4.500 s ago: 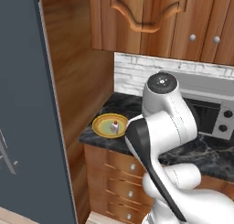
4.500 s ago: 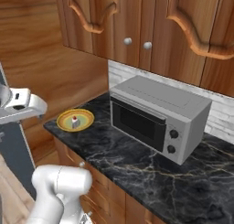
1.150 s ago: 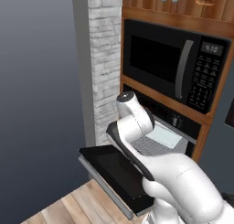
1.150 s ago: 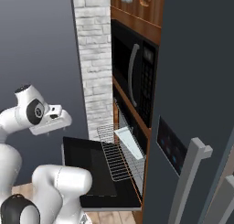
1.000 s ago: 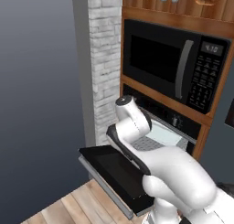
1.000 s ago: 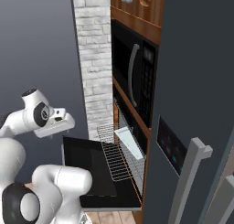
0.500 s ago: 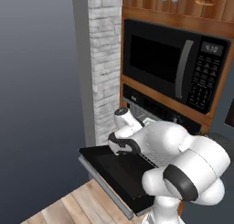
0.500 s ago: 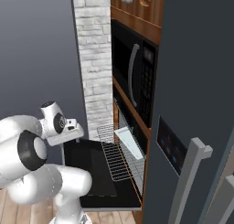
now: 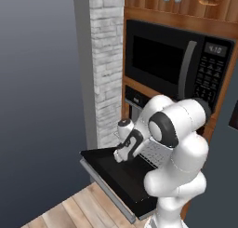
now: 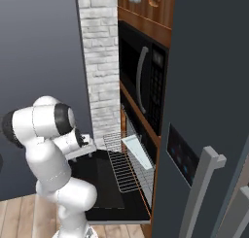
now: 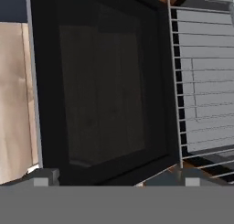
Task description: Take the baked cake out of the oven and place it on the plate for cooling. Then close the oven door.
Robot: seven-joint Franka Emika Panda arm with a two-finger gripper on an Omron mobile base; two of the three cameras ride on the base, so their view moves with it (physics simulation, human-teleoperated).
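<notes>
The gripper [image 9: 122, 158] hangs over the oven door [image 9: 118, 178], which lies folded down flat and open, its dark glass facing up. In the left base view the hand points down at the door's inner half, near the edge closest to the oven [image 9: 139, 106]. In the right base view the gripper [image 10: 90, 152] sits at the door's [image 10: 109, 193] left side, by the brick-side corner. The hand view looks straight down onto the door [image 11: 105, 90]: the two fingertips [image 11: 43, 176] stand at the bottom corners of that view, spread as wide as they go, with nothing between them. The door's glass panel lies directly under the jaws; whether the tips touch it cannot be told.

Beyond the door, a wire rack [image 10: 127, 170] is pulled out over the door's hinge edge, and a pale flat tray [image 10: 137, 152] rests on it inside the oven's [image 10: 131, 135] mouth. Above the oven sits the microwave [image 9: 179, 66], set in wood cabinets [image 9: 186, 8] beside a brick column [image 9: 108, 69].
</notes>
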